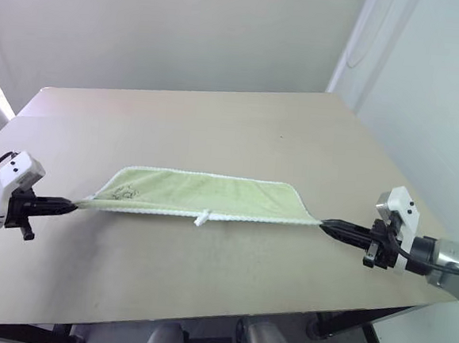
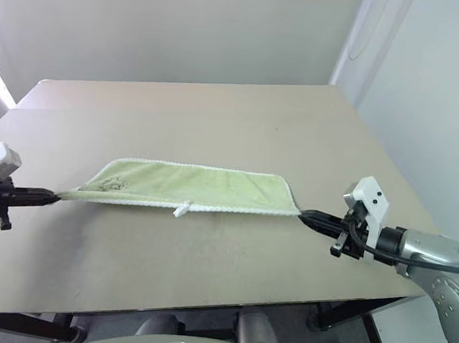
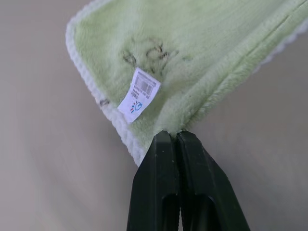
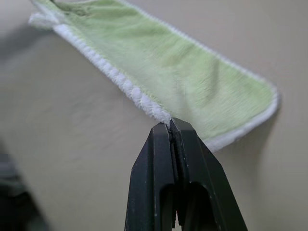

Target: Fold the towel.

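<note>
Your towel [image 1: 204,195] is stretched long and narrow across the middle of the table [image 1: 217,131], running left to right, light green with white stitched edging all round. It isn't folded yet, the far edge lying on the tabletop and the near edge pulled taut between your two grippers. A small white loop tag [image 1: 202,218] sticks out from the near edge, close to the middle of its length. Toward the left end you've got a faint dark printed mark [image 1: 124,194] on the cloth, and in the left wrist view a white care label [image 3: 139,95] sits just beside that mark.

Your left gripper [image 1: 69,203] is at the towel's left end, its black fingers [image 3: 163,187] pressed together and pinching the near left corner; you can see green terry bunching right at the tips. Your right gripper [image 1: 325,223] is at the right end, fingers [image 4: 192,183] clamped on the white edging of the near right corner. Both point inward toward each other, low over the table, with the towel drawn tight between them.

The tan table carries nothing else, with a pale wall behind its far edge.
</note>
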{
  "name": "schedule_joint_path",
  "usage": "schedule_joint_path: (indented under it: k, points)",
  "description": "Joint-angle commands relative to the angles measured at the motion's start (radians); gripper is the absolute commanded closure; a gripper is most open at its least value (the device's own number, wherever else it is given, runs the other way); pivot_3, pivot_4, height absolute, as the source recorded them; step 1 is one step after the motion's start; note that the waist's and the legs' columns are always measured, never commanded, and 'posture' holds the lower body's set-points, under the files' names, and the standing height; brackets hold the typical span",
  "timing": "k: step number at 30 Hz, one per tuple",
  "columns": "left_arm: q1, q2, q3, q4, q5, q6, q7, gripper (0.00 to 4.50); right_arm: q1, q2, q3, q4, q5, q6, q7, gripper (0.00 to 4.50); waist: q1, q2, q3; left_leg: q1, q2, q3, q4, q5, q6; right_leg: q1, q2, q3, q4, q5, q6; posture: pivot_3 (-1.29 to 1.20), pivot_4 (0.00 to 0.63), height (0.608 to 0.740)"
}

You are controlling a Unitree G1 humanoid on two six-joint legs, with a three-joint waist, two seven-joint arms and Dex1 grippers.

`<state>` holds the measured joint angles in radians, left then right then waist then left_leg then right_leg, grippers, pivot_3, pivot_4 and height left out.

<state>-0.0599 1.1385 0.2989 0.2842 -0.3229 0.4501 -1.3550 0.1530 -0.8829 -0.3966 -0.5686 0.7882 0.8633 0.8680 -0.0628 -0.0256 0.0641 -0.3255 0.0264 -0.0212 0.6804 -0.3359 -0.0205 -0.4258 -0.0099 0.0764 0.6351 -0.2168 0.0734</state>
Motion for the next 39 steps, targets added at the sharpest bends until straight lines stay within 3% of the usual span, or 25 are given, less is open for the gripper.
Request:
schedule_joint_path:
  k: [1, 5, 12, 16, 27, 39]
  points:
    - [0.103, 0.05, 0.107, -0.081, -0.026, 0.031, -0.023, 4.43, 0.083, -0.026, -0.1, -0.087, 0.041, 0.03, 0.006, 4.5, -0.003, 0.0, 0.0, 0.0, 0.0, 0.0, -0.001, 0.0, 0.0, 0.0, 0.0, 0.0, 0.0, 0.0, 0.0, 0.0, 0.0, 0.712]
    - [0.15, 0.032, 0.126, -0.152, -0.065, 0.093, -0.005, 4.43, 0.091, -0.025, -0.12, -0.082, 0.05, 0.028, -0.015, 4.5, -0.006, -0.001, 0.001, 0.001, 0.001, 0.001, -0.003, 0.0, 0.0, 0.0, -0.001, 0.0, -0.002, 0.0, 0.0, 0.0, 0.0, 0.712]
    - [-0.041, -0.032, -0.008, -0.076, -0.071, 0.159, 0.058, 4.43, -0.074, -0.009, 0.06, 0.064, -0.073, -0.047, -0.057, 4.5, -0.006, 0.006, 0.004, 0.002, 0.006, -0.002, -0.003, -0.002, -0.003, 0.006, -0.002, -0.013, -0.02, 0.0, 0.0, 0.0, 0.0, 0.712]
    - [-0.177, -0.07, -0.078, 0.032, -0.039, 0.165, 0.101, 4.43, -0.124, -0.021, 0.205, 0.189, -0.262, -0.182, -0.063, 4.5, -0.006, 0.003, 0.003, 0.002, 0.005, 0.0, -0.003, -0.001, -0.001, 0.006, -0.003, -0.012, -0.019, 0.0, 0.0, 0.0, 0.0, 0.712]
    - [-0.446, -0.181, -0.254, 0.311, 0.081, 0.074, 0.127, 4.43, -0.377, 0.158, 0.308, 0.45, -0.415, -0.323, -0.165, 4.5, -0.005, 0.002, 0.003, 0.001, 0.001, 0.0, -0.003, -0.004, 0.003, -0.001, 0.0, -0.006, -0.005, 0.005, -0.001, 0.0, 0.0, 0.712]
    - [-0.672, -0.292, -0.279, 0.616, 0.158, -0.031, 0.19, 4.43, -0.533, 0.279, 0.418, 0.678, -0.501, -0.361, -0.146, 4.5, -0.009, 0.001, 0.002, 0.002, 0.001, 0.0, 0.0, -0.004, 0.004, 0.001, 0.0, -0.005, -0.004, 0.005, -0.002, 0.0, 0.0, 0.712]
